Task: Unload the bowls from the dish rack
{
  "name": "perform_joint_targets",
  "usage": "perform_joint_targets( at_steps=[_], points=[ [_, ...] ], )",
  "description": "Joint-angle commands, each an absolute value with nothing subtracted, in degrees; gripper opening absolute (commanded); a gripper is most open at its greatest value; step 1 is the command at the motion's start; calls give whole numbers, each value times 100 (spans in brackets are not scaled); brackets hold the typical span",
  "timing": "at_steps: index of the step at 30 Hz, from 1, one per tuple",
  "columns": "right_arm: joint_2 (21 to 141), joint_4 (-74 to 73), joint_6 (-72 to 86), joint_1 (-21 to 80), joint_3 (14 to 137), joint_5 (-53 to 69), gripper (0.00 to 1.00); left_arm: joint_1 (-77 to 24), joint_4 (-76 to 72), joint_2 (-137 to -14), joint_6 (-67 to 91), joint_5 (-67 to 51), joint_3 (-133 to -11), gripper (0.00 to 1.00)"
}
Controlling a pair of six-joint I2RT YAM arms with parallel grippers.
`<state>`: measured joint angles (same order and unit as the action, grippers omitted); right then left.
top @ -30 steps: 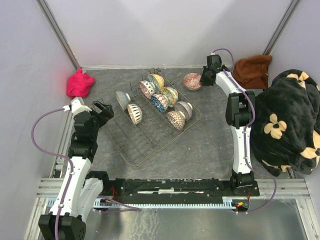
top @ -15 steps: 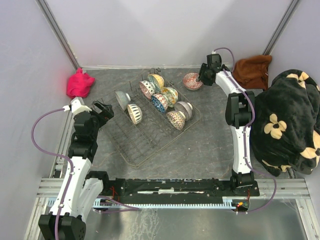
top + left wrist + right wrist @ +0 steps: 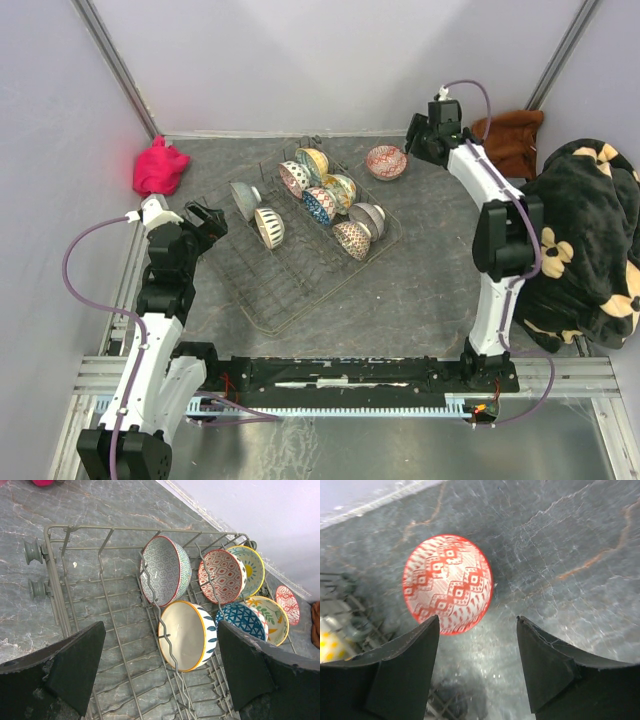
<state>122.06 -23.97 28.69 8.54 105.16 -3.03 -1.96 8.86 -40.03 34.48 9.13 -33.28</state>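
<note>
Noted right gripper (image 3: 477, 625) spread above red bowl (image 3: 447, 582), upper left of frame; judged racked bowls (image 3: 185, 635) nearer left gripper (image 3: 161, 627), likewise spread, centre frame.

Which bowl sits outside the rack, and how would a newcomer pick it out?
Start at the dark wire dish rack on the grey table. Just past its far right corner one bowl sits upright on the tabletop. It is red with white diamonds inside, the only bowl outside the rack.

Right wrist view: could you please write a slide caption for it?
Open right gripper poised over a red-and-white patterned bowl on the grey marbled table, beside the dish rack.
</note>
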Motion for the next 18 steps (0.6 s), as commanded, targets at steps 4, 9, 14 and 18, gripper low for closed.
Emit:
perform_joint_targets(
  at_steps=[4, 9, 14, 18],
  points=[
    [10308, -1908, 1716, 2002, 9386, -963, 72, -185, 530, -4043, 3568, 935, -3354, 99],
    [9603, -2116, 1098, 3190, 8803, -1667, 71, -184, 560, -4062, 3558, 1021, -3340, 99],
    [9509, -2502, 793, 4256, 8475, -2676, 68, -180, 626, -4073, 3520, 1006, -3363, 99],
    [9606, -2917, 588, 5091, 8310, -3929, 65, -185, 681, -4129, 3481, 1005, -3390, 99]
  ],
)
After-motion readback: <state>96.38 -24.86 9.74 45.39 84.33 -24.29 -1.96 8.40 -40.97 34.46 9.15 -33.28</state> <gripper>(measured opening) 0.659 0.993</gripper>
